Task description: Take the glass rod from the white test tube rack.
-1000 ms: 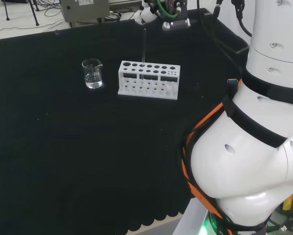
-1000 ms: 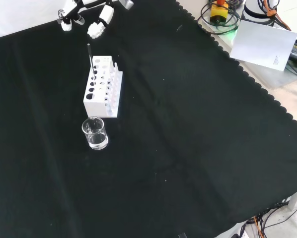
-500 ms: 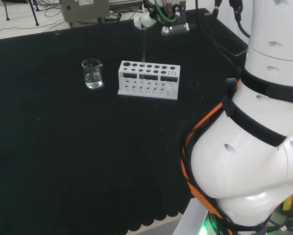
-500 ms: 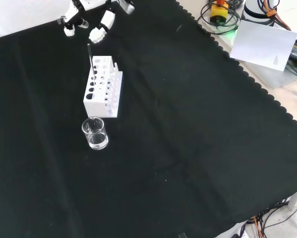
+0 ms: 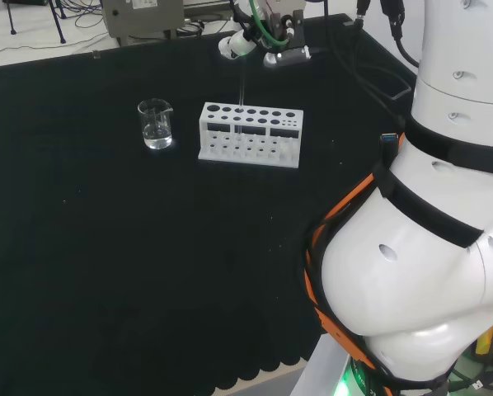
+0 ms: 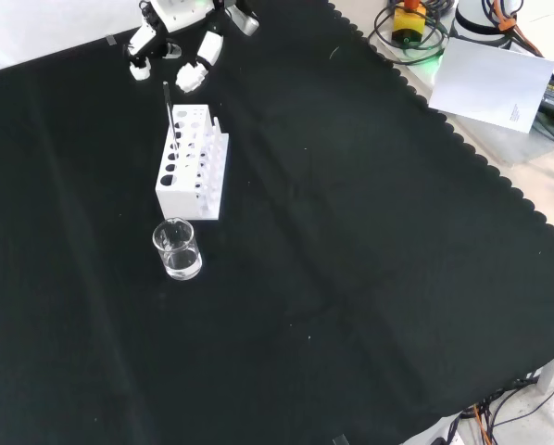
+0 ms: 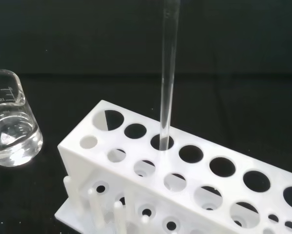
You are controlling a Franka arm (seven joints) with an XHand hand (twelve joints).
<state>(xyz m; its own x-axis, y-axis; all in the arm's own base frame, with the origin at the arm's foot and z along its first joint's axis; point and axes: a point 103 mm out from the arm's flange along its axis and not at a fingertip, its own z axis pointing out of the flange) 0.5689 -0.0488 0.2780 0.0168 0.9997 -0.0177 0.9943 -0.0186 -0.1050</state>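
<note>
The white test tube rack [image 5: 251, 147] [image 6: 212, 176] [image 7: 80, 156] stands on the black cloth. A clear glass rod [image 5: 241, 82] [image 6: 169, 109] [image 7: 168, 73] stands upright in a hole of the rack's back row, near its middle. The black and white hand [image 5: 259, 37] [image 6: 182, 32] hovers just above the rod's top end. Its fingers [image 6: 199, 67] are spread, with fingertips on either side of the rod's tip in the front view. Whether any finger touches the rod I cannot tell. The hand is open.
A small glass beaker [image 5: 155, 124] [image 6: 177, 248] [image 7: 9, 126] with a little clear liquid stands beside one end of the rack. The arm's big white links [image 5: 428, 231] take up the right of the head view. White paper [image 6: 495, 83] lies beyond the cloth's scalloped edge.
The hand has come down and closer to the rod's top, its fingers now flanking the tip. Rod, rack and beaker have not moved.
</note>
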